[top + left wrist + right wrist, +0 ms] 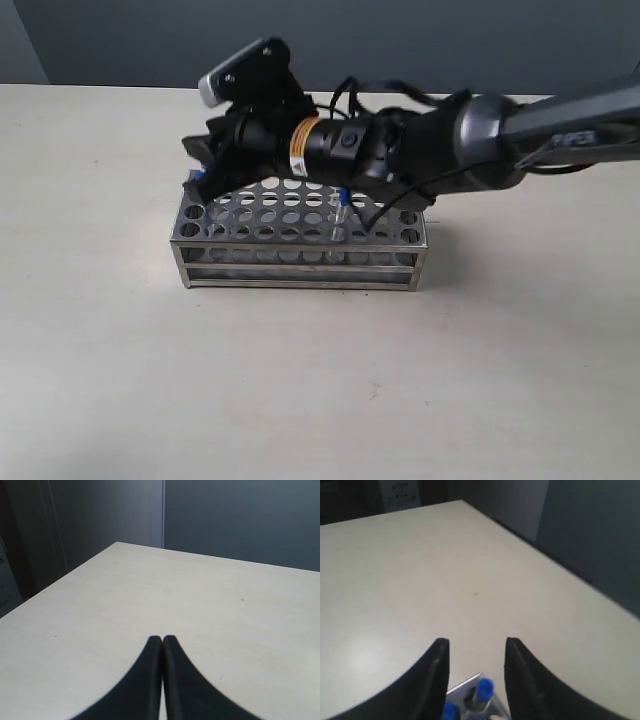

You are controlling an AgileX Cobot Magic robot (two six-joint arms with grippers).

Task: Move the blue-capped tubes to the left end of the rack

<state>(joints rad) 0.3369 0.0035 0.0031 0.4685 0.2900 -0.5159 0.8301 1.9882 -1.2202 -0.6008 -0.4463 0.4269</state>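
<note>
Apparently to grasp one, the right arm (pixel 480 125) moves its part-open jaws over blue-capped tubes (pixel 485 687) at the rack's (pixel 300 262) left end.

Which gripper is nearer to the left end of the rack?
Right. The right gripper moves in part open over the left end of the rack, above blue-capped tubes; the left gripper, shut, sees only bare table.

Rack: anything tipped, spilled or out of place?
Nothing stands out. The rack sits level; one blue-capped tube stands mid-rack, two blue caps show at its left end by the open right tool.
</note>
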